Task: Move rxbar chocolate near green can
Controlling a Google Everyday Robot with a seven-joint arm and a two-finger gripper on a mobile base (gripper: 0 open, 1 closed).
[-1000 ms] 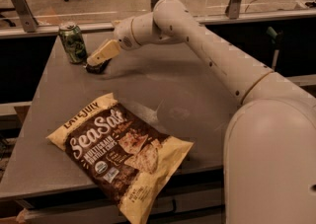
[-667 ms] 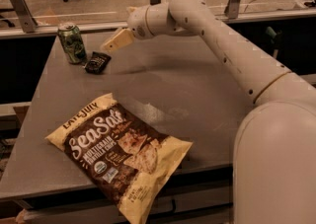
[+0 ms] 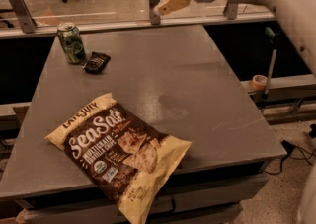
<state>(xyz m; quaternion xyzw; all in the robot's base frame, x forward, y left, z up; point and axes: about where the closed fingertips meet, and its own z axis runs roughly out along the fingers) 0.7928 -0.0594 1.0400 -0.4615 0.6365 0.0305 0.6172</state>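
Note:
The rxbar chocolate (image 3: 96, 62), a small dark flat bar, lies on the grey table (image 3: 197, 85) at the far left, just right of the green can (image 3: 71, 43). The can stands upright, green and white with a silver top. My gripper (image 3: 165, 5) is up in the air above the table's far edge, well to the right of the bar and can. It holds nothing.
A large SeaSalt chip bag (image 3: 121, 151) lies at the front left, overhanging the near edge. A glass barrier with posts (image 3: 154, 2) runs along the far edge. A tape roll (image 3: 258, 82) sits on a ledge to the right.
My gripper let go of the bar beside the can, then rose and swung right, away from it. The bar stays on the table.

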